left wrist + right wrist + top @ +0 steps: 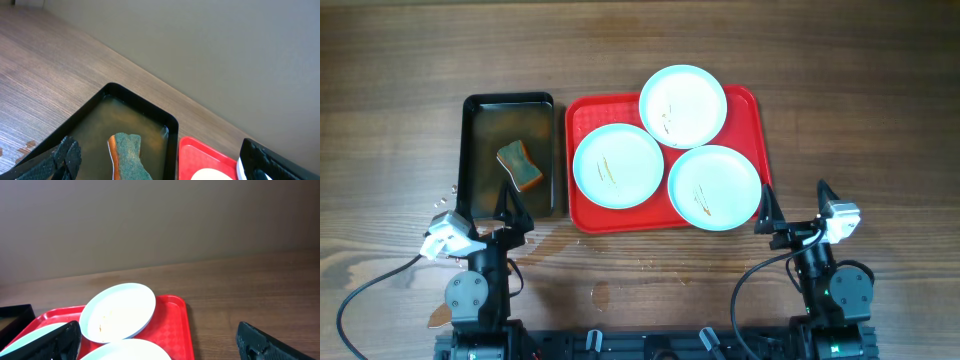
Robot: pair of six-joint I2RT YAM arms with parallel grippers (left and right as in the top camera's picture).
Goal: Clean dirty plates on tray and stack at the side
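Three pale mint-white plates lie on the red tray (582, 215): one at the back (682, 105), one at the left (618, 166), one at the front right (714, 187). Each has thin brown-orange smears. My left gripper (512, 212) is open and empty at the near end of the black pan (473, 110). My right gripper (796, 210) is open and empty, near the tray's front right corner. The right wrist view shows the back plate (118, 311) and tray rim (186, 325) between the fingers (160, 342). The left wrist view shows the tray corner (200, 155) between the fingers (160, 165).
A green and orange sponge (519, 165) lies in shallow brownish water in the black pan, also in the left wrist view (129, 156). Water droplets mark the wooden table (610, 285) in front of the tray. Cables trail from both wrist cameras.
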